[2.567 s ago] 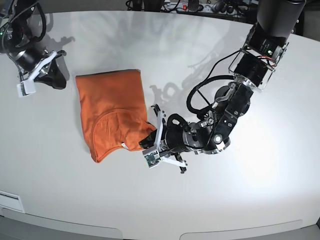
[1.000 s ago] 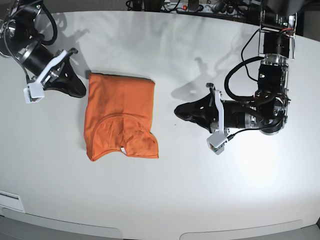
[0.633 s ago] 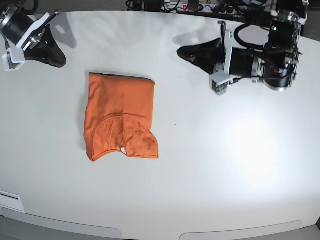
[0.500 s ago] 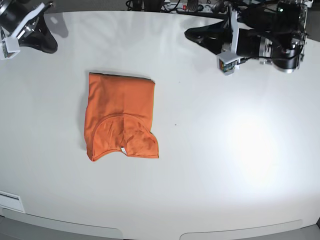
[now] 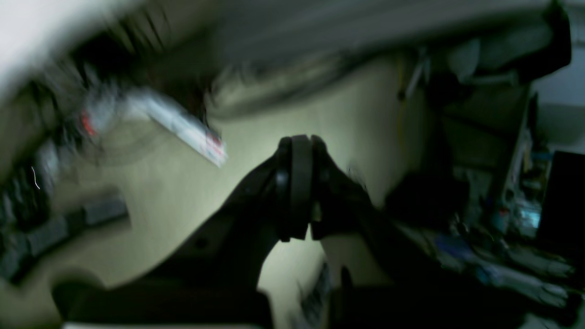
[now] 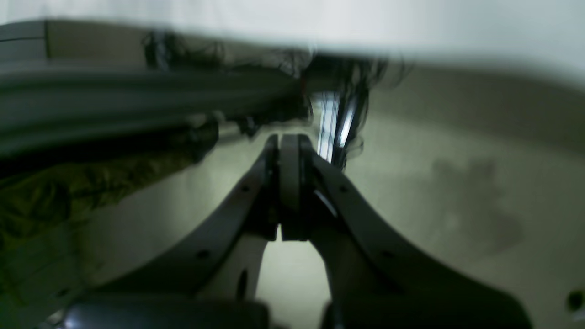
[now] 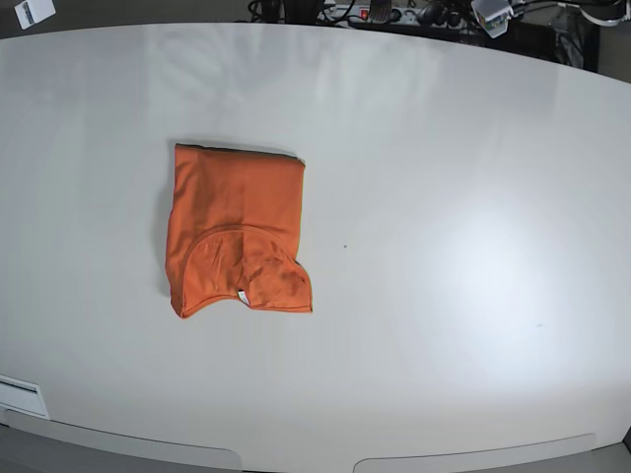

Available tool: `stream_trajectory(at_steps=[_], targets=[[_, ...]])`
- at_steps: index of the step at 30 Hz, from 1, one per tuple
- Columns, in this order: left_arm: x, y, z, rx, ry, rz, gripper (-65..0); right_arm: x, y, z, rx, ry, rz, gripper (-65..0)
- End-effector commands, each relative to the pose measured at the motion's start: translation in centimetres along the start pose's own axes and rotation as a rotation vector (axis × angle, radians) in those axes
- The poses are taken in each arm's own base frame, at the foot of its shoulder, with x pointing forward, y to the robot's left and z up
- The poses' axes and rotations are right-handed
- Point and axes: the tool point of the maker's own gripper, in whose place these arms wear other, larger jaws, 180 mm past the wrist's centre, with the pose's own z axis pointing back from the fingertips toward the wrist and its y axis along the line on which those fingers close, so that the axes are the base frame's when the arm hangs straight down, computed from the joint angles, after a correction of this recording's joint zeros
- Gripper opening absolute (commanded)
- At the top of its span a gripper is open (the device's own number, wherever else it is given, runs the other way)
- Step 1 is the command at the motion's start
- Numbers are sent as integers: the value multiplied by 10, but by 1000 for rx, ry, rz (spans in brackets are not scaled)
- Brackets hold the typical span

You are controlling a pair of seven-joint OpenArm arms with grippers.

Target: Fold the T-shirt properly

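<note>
In the base view, the near edge of the white tabletop [image 7: 414,394] runs along the bottom of the frame, bare and glossy with a soft glare right of centre. Further up, left of centre, lies the T-shirt [image 7: 235,233], orange, folded into a compact upright rectangle. Its round neckline faces the lower edge, with a small white tag [image 7: 240,295] showing at the collar, and the lower right corner flares out a little. Nothing touches it.

At the far edge, along the top of the frame, dark cables and equipment show, blurred.

In the left wrist view, the left claw [image 5: 296,201] has its dark fingers pressed together with nothing between them, against a smeared background. In the right wrist view, the right claw [image 6: 287,192] is likewise closed tight and empty.
</note>
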Motion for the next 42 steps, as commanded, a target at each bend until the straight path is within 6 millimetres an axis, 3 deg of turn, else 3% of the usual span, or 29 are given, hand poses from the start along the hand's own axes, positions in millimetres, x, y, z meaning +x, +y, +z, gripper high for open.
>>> stream_trajectory(at_steps=[1, 8, 14, 19, 23, 26, 31, 35, 39, 42], targets=[[-11, -4, 0, -7, 21, 19, -650, -10, -3, 2, 4, 26, -24, -650], [-59, 19, -25, 70, 43, 208, -650, -83, -36, -24, 24, 219, -219, -650], [-91, 78, -72, 133, 57, 333, -650, -134, -49, -77, 3, 383, -143, -650], [-113, 125, -112, 149, 53, 454, -650, -153, -57, -128, 11, 404, -115, -650], [-120, 164, -143, 209, 12, 518, -650, -150, -64, -172, 22, 375, -86, -650], [-110, 193, -163, 260, -53, 542, -650, -144, -67, -204, 34, 364, -33, -650], [-66, 221, -192, 301, -151, 505, -650, -112, -93, -251, -93, 347, 60, -650], [-39, 256, -197, 467, -198, 485, -650, -79, -101, -283, -188, 313, 136, -650], [-48, 284, -188, 688, -234, 485, -650, -70, -96, -308, -289, 319, 197, -650], [-75, 280, -197, 723, -186, 511, -650, -76, -82, -323, -282, 324, 227, -650]])
